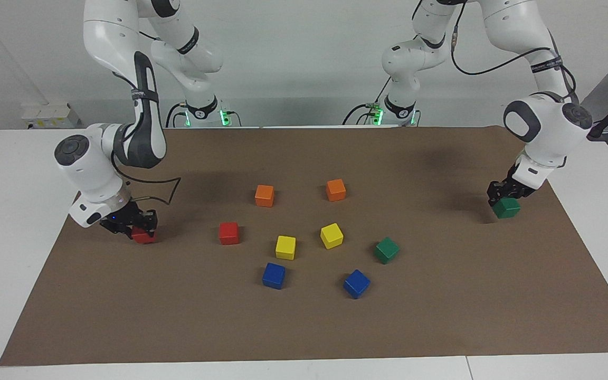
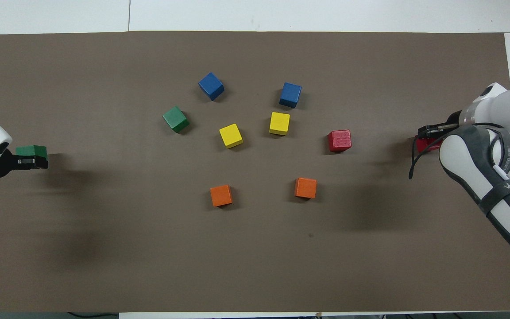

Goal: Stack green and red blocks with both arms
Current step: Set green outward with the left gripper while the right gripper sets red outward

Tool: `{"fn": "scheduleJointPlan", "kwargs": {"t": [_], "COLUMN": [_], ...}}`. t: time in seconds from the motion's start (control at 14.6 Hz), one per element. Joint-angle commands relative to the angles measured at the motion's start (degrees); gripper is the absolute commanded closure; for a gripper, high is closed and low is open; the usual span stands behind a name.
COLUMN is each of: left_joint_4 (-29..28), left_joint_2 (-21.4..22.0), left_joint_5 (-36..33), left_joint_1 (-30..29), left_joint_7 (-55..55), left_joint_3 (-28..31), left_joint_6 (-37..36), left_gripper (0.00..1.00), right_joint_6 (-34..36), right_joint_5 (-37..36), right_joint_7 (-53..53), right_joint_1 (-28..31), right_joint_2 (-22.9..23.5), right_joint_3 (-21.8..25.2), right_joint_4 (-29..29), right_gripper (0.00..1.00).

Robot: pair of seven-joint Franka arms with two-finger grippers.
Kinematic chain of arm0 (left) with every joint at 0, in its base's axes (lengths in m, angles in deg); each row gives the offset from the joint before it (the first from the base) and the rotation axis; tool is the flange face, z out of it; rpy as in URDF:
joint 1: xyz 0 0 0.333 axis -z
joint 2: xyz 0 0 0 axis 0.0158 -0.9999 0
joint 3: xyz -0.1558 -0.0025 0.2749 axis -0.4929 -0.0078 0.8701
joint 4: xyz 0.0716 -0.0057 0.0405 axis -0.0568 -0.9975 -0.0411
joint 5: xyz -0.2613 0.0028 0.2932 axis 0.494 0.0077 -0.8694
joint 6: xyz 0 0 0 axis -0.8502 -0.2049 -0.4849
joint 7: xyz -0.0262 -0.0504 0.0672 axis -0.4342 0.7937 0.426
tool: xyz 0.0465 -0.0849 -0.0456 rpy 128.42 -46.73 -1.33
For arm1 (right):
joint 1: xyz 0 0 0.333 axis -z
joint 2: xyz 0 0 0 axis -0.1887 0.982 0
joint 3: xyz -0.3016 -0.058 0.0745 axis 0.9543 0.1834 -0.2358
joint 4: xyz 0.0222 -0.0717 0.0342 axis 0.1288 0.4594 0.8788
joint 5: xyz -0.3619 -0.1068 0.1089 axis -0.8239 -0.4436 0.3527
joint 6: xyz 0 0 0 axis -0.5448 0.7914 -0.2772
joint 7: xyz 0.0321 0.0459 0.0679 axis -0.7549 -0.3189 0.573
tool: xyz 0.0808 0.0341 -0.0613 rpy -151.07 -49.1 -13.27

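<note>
two blue cubes sit lowest in the facing view, so closest to that camera: one [image 1: 273, 275] around 7 o'clock from the middle of the brown mat [image 1: 304, 327], the other [image 1: 357, 283] around 5 o'clock. just up from them are two yellow cubes [image 1: 285, 247] [image 1: 331, 235] side by side near the mat's centre, and two orange cubes [image 1: 264, 195] [image 1: 335, 190] sit at about 11 and 1 o'clock of the yellow pair, nearer the robots.

now the task stuff. a loose red block [image 1: 228, 233] lies at 9 o'clock from the yellow pair in the facing view, and a loose green block [image 1: 387, 249] at roughly 4 o'clock from them, next to the second blue cube. neither is touching anything.

the right gripper [image 1: 134, 226] is way out at the right arm's end of the mat, 9 o'clock in the facing view, fingers clamped on the second red block [image 1: 144, 235], which looks to be at or just off the mat surface, can't tell which.

the left gripper [image 1: 504, 196] is at the left arm's end, about 3 o'clock in the facing view, pinching the second green block [image 1: 506, 207] from above. that block looks slightly lifted, with its shadow on the mat beneath it. in the overhead view the same block [image 2: 32, 153] shows at the mat's edge.

so nothing's stacked yet, all four task blocks are well apart.
</note>
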Motion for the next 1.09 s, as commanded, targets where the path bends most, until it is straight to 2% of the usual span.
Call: {"fn": "scheduleJointPlan", "kwargs": {"t": [0.0,0.27,0.41,0.62,0.68,0.75,0.82,1.03], "left_joint_4": [-1.31,-1.31,-1.22,-1.22,-1.22,-1.04,-0.96,-0.78], "left_joint_2": [-1.15,-2.82,-2.92,-2.92,-2.92,-2.92,-2.92,-3.00], "left_joint_5": [0.53,0.44,0.44,0.44,0.44,0.44,0.53,0.44], "left_joint_1": [-0.48,-0.39,-0.30,-0.30,-0.39,-0.39,-0.48,-0.39], "left_joint_7": [-1.60,-2.12,-2.22,-2.22,-2.22,-2.30,-2.30,-2.30], "left_joint_3": [-0.58,-0.58,-0.58,-0.58,-0.58,-0.58,-0.58,-0.58], "left_joint_6": [3.50,4.91,4.92,4.91,4.91,4.83,4.74,4.56], "left_gripper": [1.00,1.00,1.00,1.00,0.47,0.00,0.00,0.00], "right_joint_6": [-1.10,-1.63,-1.71,-1.80,-1.98,-3.20,-4.08,-2.77], "right_joint_5": [0.55,0.55,0.55,0.55,0.47,0.55,0.47,-0.24], "right_joint_7": [-0.33,-1.31,-1.39,-1.30,-1.30,-1.13,-0.69,-0.51], "right_joint_1": [0.80,0.80,0.71,1.14,1.32,1.32,1.32,1.24], "right_joint_2": [-0.63,-0.71,-0.71,-0.80,-0.89,-0.98,-0.98,-1.06], "right_joint_3": [-0.59,-0.59,-0.50,-0.50,-0.59,-0.50,-0.50,-0.50], "right_joint_4": [1.04,1.92,2.18,2.45,2.71,3.06,3.59,2.54], "right_gripper": [0.99,0.96,0.82,0.77,0.60,0.17,0.00,0.00]}}
